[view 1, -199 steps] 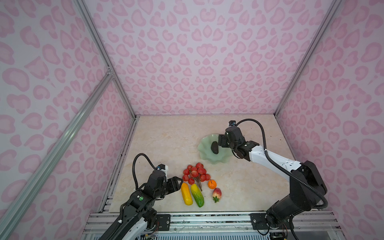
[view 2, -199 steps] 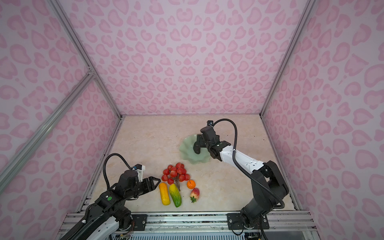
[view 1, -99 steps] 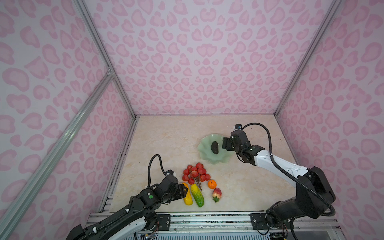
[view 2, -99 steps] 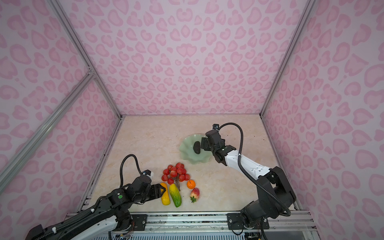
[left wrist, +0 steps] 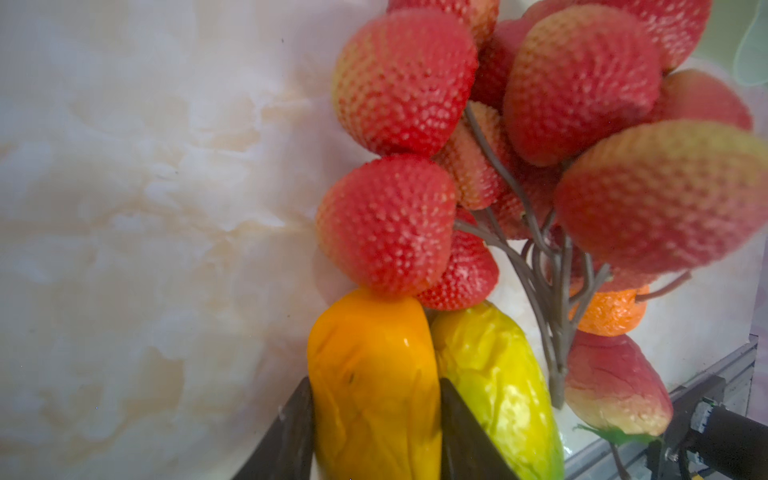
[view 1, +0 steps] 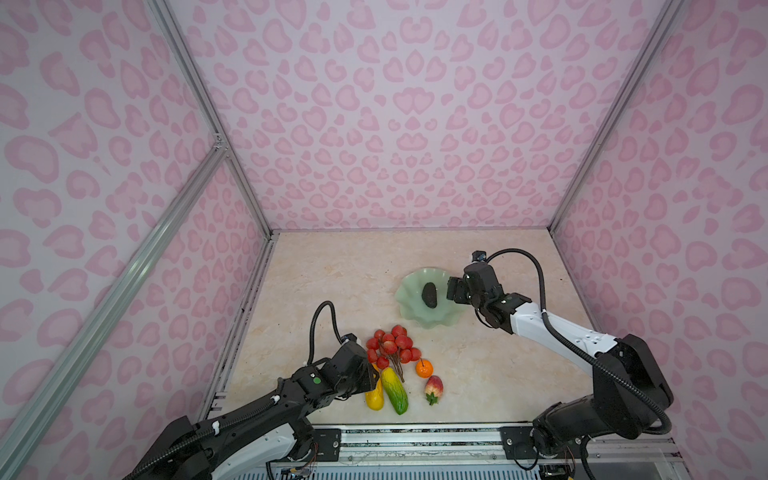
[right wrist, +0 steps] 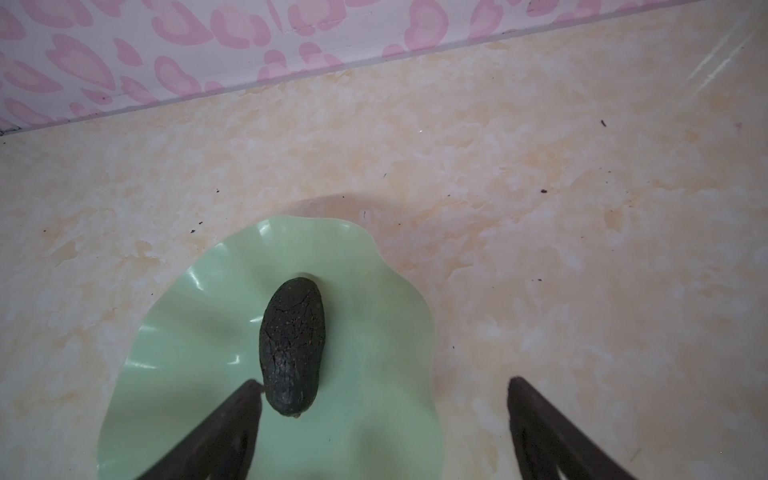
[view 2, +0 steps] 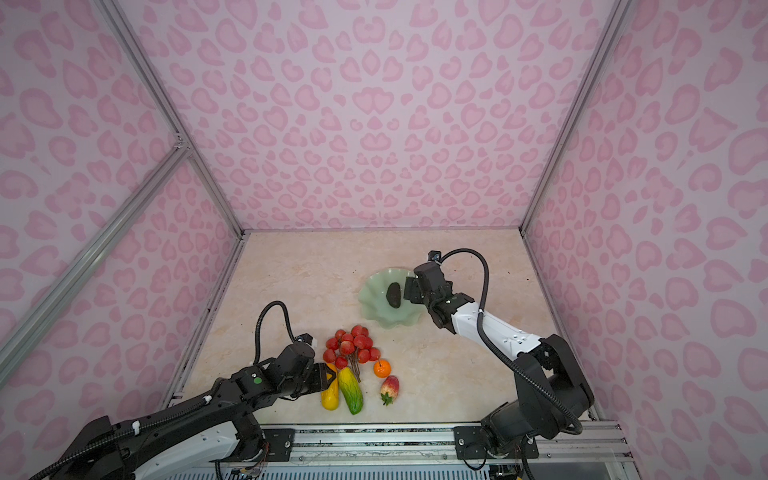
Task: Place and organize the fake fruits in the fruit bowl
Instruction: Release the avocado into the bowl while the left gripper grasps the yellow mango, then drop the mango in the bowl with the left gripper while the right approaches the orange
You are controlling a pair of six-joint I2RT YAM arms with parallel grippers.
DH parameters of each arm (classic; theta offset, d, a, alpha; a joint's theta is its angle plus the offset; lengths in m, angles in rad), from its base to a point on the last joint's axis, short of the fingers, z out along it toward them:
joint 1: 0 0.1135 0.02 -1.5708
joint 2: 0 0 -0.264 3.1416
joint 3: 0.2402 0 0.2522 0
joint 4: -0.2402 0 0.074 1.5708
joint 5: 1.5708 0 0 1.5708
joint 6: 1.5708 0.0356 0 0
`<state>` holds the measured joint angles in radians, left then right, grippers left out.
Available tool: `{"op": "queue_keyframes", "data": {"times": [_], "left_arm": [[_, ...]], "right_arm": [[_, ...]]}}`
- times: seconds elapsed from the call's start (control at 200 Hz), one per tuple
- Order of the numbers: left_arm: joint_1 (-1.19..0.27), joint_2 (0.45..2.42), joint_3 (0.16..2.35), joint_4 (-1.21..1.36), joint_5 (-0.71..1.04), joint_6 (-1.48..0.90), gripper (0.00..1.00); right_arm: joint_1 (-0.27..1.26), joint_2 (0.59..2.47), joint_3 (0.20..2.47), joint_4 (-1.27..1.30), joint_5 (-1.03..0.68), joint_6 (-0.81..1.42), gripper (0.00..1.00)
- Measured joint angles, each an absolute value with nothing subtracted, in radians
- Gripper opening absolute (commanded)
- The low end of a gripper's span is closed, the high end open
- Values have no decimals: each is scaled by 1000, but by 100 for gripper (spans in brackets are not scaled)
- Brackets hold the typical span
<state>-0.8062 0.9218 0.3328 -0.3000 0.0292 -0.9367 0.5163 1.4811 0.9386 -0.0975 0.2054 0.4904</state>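
Item, left claw: extending low over the near-left part of the pale marbled desk, its two dark fingers pressing narrowly against both flanks of the glossy yellow-orange oblong fruit, which is lying on the desk at the left end of the fruit group. Item, yellow-green bumpy oblong fruit: lying lengthwise right beside the yellow-orange one, the two touching along their sides in the left wrist view. Item, cluster of red pebbled berries on brown stems: lying just behind both oblongs, its nearest berries meeting their far tips, its stems trailing toward the near edge. Item, small round orange: sitting just right of the stems. Item, red-yellow strawberry with a green leaf cap: lying just nearer than the orange, cap pointing to the near edge. Item, shallow pale mint-green glossy bowl with a wavy rim: standing close to the group, farther back and to the right. Item, dark rough-skinned avocado: lying alone inside the bowl, near its middle. Item, right claw: hovering over the bowl's right edge, jaws standing wide and holding nothing, one finger tip just beside the avocado, the other out over bare desk.
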Motion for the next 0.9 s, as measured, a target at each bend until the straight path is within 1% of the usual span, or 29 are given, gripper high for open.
{"op": "queue_keyframes", "data": {"times": [0.16, 0.265, 0.445, 0.515, 0.555, 0.575, 0.59, 0.62, 0.63, 0.645, 0.705, 0.755, 0.9], "left_arm": [[-806, 841, 368, -368, -4, -928, 38], [-806, 768, 453, -430, -37, -894, 39], [-802, 751, 486, -475, -72, -864, 39], [-764, 855, 582, -544, -104, -757, 39], [-745, 953, 717, -551, -123, -696, 38], [-743, 971, 752, -551, -125, -682, 38], [-739, 1001, 822, -552, -129, -656, 38], [-737, 1045, 897, -518, -131, -624, 37], [-736, 1055, 913, -503, -132, -615, 34], [-735, 1079, 956, -479, -132, -596, 33], [-731, 1166, 1074, -425, -135, -545, 32], [-728, 1206, 1107, -408, -132, -510, 33], [-726, 1236, 1114, -440, -104, -453, 33]], "right_arm": [[507, 1473, 926, -96, 205, 494, 91], [497, 1469, 920, -96, 205, 495, 91], [490, 1467, 918, -96, 205, 494, 91], [477, 1457, 911, -97, 195, 493, 91], [469, 1449, 907, -99, 195, 493, 91], [467, 1446, 905, -97, 196, 493, 91], [465, 1441, 902, -96, 202, 492, 91], [465, 1433, 896, -98, 207, 488, 91], [465, 1431, 894, -99, 208, 488, 91], [465, 1425, 891, -101, 207, 488, 91], [463, 1401, 878, -110, 205, 485, 91], [458, 1374, 864, -116, 208, 485, 91], [443, 1287, 808, -129, 229, 485, 91]]}}
